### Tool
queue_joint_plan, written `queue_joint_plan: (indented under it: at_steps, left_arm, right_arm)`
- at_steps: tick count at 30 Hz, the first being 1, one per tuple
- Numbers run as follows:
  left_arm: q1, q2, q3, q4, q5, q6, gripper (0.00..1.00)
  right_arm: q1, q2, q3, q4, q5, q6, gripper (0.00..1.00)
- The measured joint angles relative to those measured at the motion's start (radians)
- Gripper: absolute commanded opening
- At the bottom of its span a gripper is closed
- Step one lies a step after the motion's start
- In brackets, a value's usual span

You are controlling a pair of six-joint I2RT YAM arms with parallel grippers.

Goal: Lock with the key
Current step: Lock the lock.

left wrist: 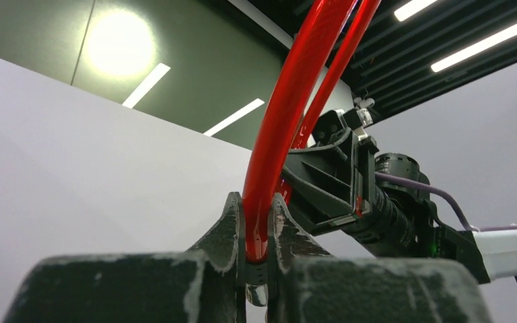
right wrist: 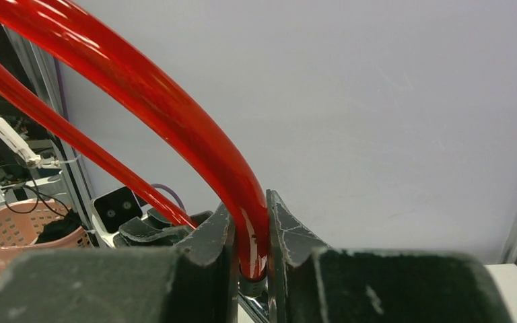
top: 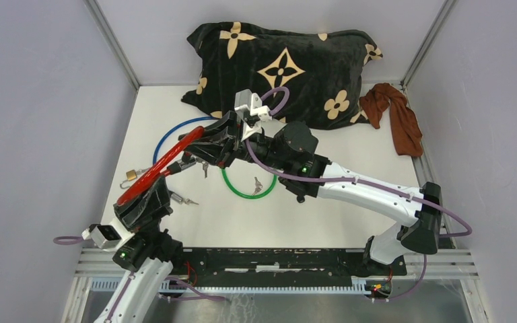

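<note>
Glossy red plastic-coated cable lock loop (top: 158, 168) raised above the left half of the white tabletop (top: 323, 215), slanting from near the left edge toward the centre; pinched at its lower end by the left gripper (left wrist: 256, 215), fingers clamped tight on the red tube; gripped at the upper end by the right gripper (right wrist: 248, 222), jaws likewise closed around the cable. Beneath, flat on the tabletop: thin blue cable loop (top: 168, 134) toward the left edge; green cable ring (top: 232, 188) near the centre, small silver key (top: 258, 184) inside it; brass padlock (top: 131, 175) by the left edge. Along the far edge, black plush pillow with beige flower pattern (top: 309, 67); in the far right corner, crumpled rust-brown cloth (top: 400, 118).
</note>
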Motion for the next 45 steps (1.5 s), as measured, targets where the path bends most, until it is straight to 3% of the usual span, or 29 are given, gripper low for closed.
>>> queue_joint_plan:
  at_steps: [15,18,23,33,38,45]
  left_arm:
    - [0.005,0.043,0.000,0.077,-0.112,0.000,0.02]
    - [0.005,0.043,0.001,0.081,-0.122,-0.001,0.02]
    - [0.006,0.043,0.001,0.084,-0.135,-0.001,0.02]
    - [0.005,0.037,0.001,0.059,-0.106,-0.006,0.02]
    - [0.006,0.036,0.002,0.035,-0.087,-0.033,0.02]
    - [0.006,0.036,0.007,-0.005,-0.080,-0.081,0.02]
  right_arm:
    - [-0.012,0.113,0.053,0.085,-0.014,0.131,0.02]
    - [-0.013,0.131,0.077,0.082,-0.035,0.137,0.12]
    - [-0.018,0.156,0.134,0.027,-0.088,0.121,0.41]
    - [-0.053,0.154,0.159,-0.178,-0.296,-0.029,0.74]
    - [-0.108,0.164,0.248,-0.304,-0.432,-0.147,0.77]
    - [-0.116,0.179,0.314,-0.426,-0.480,-0.298,0.74]
